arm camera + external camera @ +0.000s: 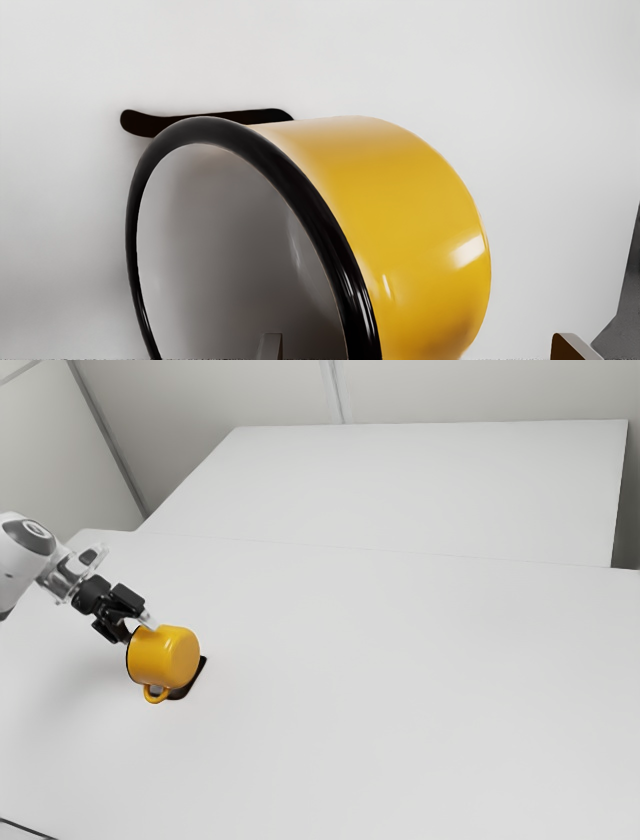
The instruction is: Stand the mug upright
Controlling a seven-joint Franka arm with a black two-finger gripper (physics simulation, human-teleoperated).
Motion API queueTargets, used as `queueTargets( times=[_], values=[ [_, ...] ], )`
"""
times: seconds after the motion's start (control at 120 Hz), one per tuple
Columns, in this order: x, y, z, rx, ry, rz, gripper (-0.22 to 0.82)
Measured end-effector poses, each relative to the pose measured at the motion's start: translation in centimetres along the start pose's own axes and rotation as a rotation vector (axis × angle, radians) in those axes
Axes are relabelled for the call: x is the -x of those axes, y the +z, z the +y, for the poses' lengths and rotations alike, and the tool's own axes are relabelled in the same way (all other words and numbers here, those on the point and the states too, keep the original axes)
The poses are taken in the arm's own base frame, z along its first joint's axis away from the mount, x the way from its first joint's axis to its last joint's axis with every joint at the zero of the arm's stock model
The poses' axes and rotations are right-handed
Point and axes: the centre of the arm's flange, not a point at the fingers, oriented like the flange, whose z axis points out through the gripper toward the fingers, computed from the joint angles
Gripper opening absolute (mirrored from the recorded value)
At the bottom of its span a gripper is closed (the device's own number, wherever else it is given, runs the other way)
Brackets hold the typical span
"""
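OK, going left to right across the exterior view. The white arm (pixel 18 560) comes in at the left side, over the white desk (pixel 400 710), and slants down toward the exterior view's right. Lower down, by the exterior view's bottom left corner, there's a thin dark line (pixel 28 829), and I honestly can't tell what it is.

Next comes the black hand (pixel 138 628), right up at the mug (pixel 165 656). It's wide open and hasn't got hold of anything. In the wrist view one finger (pixel 271 347) sits across the mug's mouth and the other is out past the yellow side, with a good gap between that one and the mug. Can't tell whether the first one is actually inside the mouth or touching anything.

The mug's lying on its side, so nope, not upright. It's yellow with a black rim and a greyish inside, over on the exterior view's left part of the desk, nearer that side's far corner than the far right one. Mouth faces the arm, base faces the exterior view's right, and the handle (pixel 155 695) sticks out toward the desk's near side.

Just beside it there's a flat black thing (pixel 190 682), partly hidden by the mug. No clue if the mug rests on it. Past the desk's far edge there's another big white surface (pixel 430 480), reaching over toward the exterior view's right.
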Motion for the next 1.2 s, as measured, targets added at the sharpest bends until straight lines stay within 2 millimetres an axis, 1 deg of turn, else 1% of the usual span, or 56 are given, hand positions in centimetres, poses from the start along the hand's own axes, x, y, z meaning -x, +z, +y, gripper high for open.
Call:
queueTargets(
  times=[0.058, 0.133, 0.217, 0.325, 0.433, 0.525, 0.617, 0.767, 0.992, 1.033, 1.083, 1.142, 1.2],
  values=[
    [0.1, 0.3, 0.4, 0.003, 0.01, -0.003, 0.57],
    [0.1, 0.7, 0.6, 0.006, 0.02, -0.007, 0.52],
    [0.2, 1.0, 0.9, 0.01, 0.027, -0.008, 0.46],
    [-0.1, 0.7, 2.1, 0.005, 0.051, -0.002, 0.36],
    [-0.4, 1.1, 2.7, 0.003, 0.062, -0.008, 0.2],
    [-1.2, 2.1, 2.9, 0.004, 0.067, -0.027, 0.06],
    [-2.2, 2.6, 3.4, -0.004, 0.08, -0.036, -0.03],
    [-3.0, 3.0, 4.0, -0.007, 0.09, -0.039, -0.11],
    [-3.1, 2.1, 5.1, -0.014, 0.083, -0.027, -0.15],
    [-3.0, 1.7, 5.9, -0.023, 0.091, -0.024, -0.15],
    [-2.7, 1.7, 7.6, -0.058, 0.113, -0.033, -0.16],
    [-1.6, 2.6, 9.3, -0.106, 0.131, -0.051, -0.16],
    [-0.5, 3.5, 10.4, -0.172, 0.145, -0.065, -0.16]
  ],
)
